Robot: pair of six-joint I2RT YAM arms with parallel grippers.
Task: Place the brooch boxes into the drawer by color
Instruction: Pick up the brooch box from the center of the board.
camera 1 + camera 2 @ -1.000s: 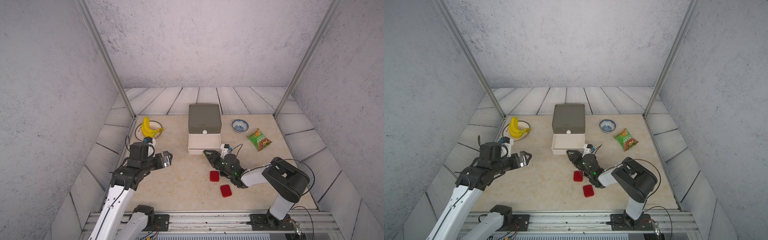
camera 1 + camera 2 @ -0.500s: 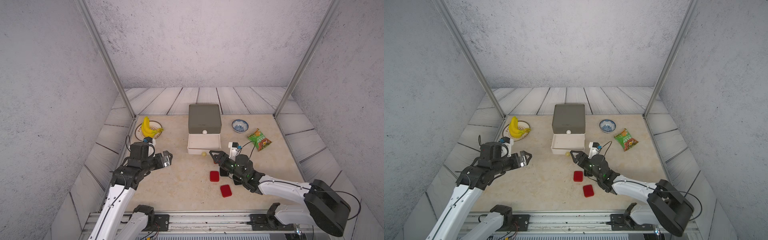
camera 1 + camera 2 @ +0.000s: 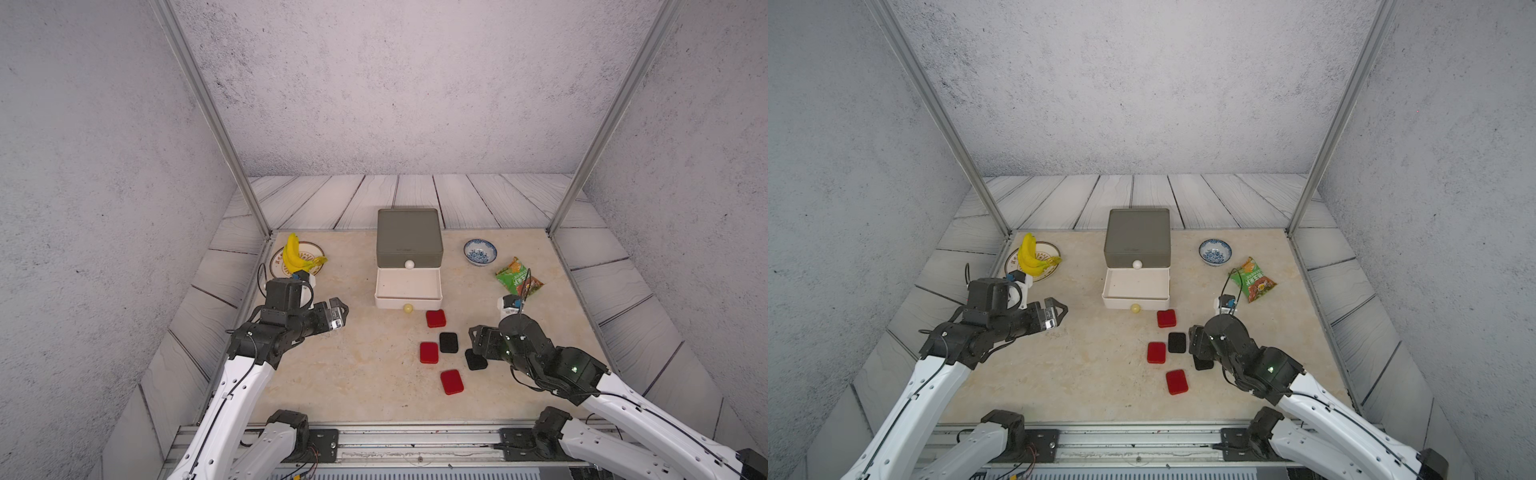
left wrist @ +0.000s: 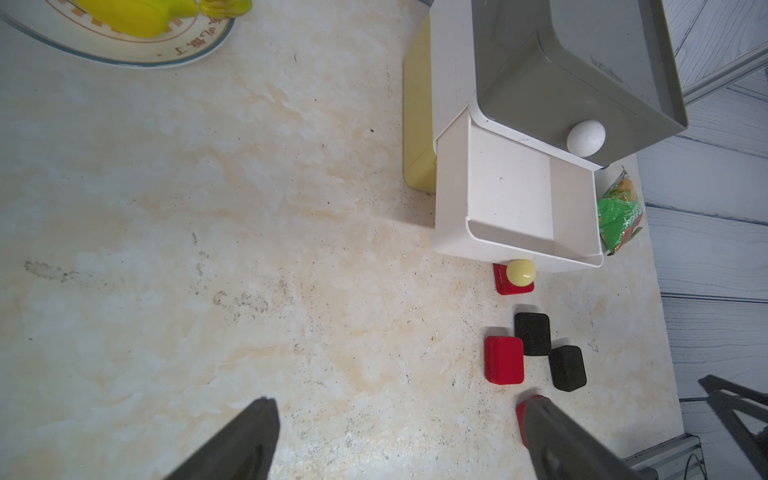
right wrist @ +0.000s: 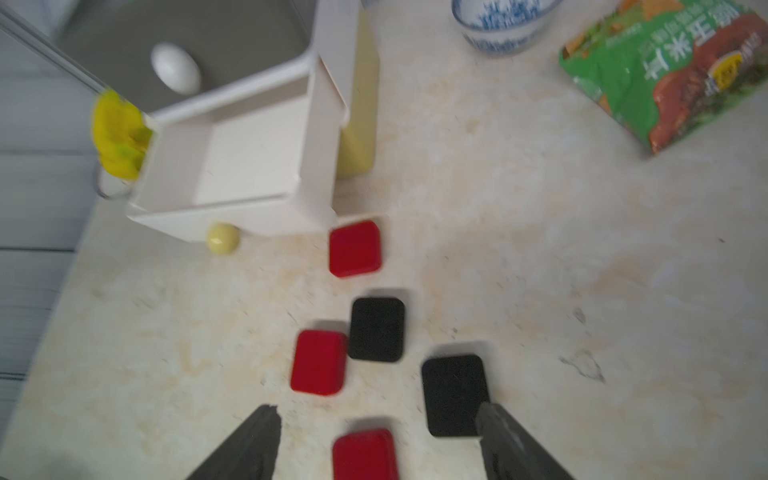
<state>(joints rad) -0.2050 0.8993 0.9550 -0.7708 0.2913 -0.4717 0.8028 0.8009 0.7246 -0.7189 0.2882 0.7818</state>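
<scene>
The drawer (image 3: 409, 237) stands mid-table with its grey tier shut. Its white tier (image 3: 408, 284) is pulled out and empty, pale-yellow knob (image 3: 408, 308) toward me. In front lie three red brooch boxes (image 3: 435, 318) (image 3: 429, 352) (image 3: 451, 381) and two black ones (image 3: 449, 342) (image 3: 476, 359). My right gripper (image 5: 376, 409) hovers open over this cluster. One of its fingers (image 5: 498, 428) overlaps the nearer black box (image 5: 455, 392), and a red box (image 5: 363, 455) lies below the gap. My left gripper (image 4: 401, 401) hangs open and empty left of the drawer (image 4: 540, 83).
A plate with bananas (image 3: 297, 257) sits at the back left. A blue-patterned bowl (image 3: 480, 251) and a green snack bag (image 3: 519, 279) lie right of the drawer. Metal posts stand at the table's back corners.
My right arm has drawn back from the white tier's knob toward the front right, its jaws widening, and the black boxes now show. The left arm has not moved.
</scene>
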